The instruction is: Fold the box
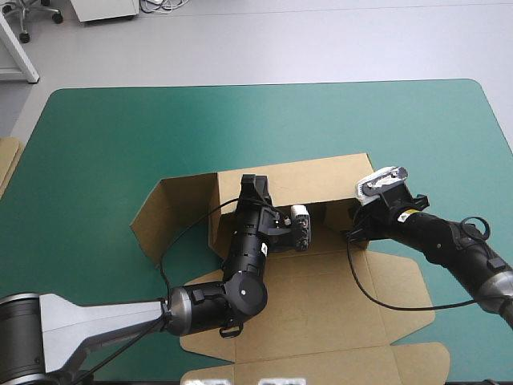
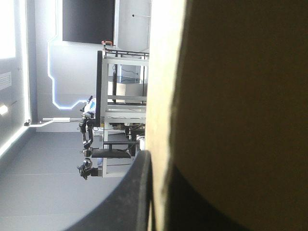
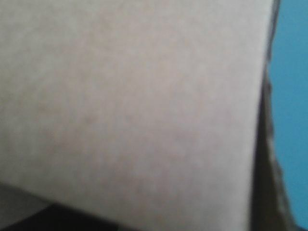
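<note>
Blocking the right gripper (image 1: 360, 223), the box (image 1: 337, 297) hides its grip: cannot tell. Left gripper (image 1: 255, 184) pinches the rear wall (image 1: 321, 180); teal-green cover (image 1: 120, 128) lies open beyond.

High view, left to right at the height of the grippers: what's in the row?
Board edge at the table's left edge → teal-green cover → box's left flap → left gripper → right gripper → teal-green cover again.
</note>
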You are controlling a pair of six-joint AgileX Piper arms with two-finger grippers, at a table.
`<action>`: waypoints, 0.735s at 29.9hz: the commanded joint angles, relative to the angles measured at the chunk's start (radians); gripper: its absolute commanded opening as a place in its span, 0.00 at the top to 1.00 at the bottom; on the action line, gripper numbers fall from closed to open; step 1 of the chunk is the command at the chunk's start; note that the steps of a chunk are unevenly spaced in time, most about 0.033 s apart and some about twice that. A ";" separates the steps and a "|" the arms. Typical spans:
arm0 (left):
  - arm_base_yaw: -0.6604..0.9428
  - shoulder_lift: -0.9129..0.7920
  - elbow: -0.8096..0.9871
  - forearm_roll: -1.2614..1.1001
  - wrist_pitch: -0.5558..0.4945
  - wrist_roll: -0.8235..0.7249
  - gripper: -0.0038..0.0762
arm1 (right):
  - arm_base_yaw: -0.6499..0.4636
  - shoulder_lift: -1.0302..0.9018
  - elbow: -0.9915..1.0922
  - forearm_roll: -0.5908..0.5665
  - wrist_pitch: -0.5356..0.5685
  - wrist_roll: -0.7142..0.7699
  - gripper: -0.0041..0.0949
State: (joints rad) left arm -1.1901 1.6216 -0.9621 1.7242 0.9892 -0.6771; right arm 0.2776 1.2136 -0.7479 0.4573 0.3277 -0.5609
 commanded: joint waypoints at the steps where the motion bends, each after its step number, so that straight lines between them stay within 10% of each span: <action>1: -0.007 -0.040 -0.020 0.090 -0.012 -0.026 0.96 | 0.012 -0.019 -0.022 0.038 -0.030 0.007 0.83; 4: -0.007 -0.040 -0.020 0.093 -0.010 -0.026 0.96 | 0.012 -0.019 -0.022 0.038 -0.037 0.021 0.98; 11: -0.007 -0.040 -0.020 0.095 -0.002 -0.050 0.95 | 0.012 -0.018 -0.022 0.038 -0.058 0.078 0.98; 22: -0.081 -0.040 -0.045 -0.012 0.105 0.014 0.57 | 0.012 0.005 -0.022 0.038 -0.121 0.128 0.98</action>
State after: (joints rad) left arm -1.2449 1.6204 -0.9646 1.7078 1.0250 -0.6995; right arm 0.2861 1.2297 -0.7437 0.4527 0.2655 -0.4653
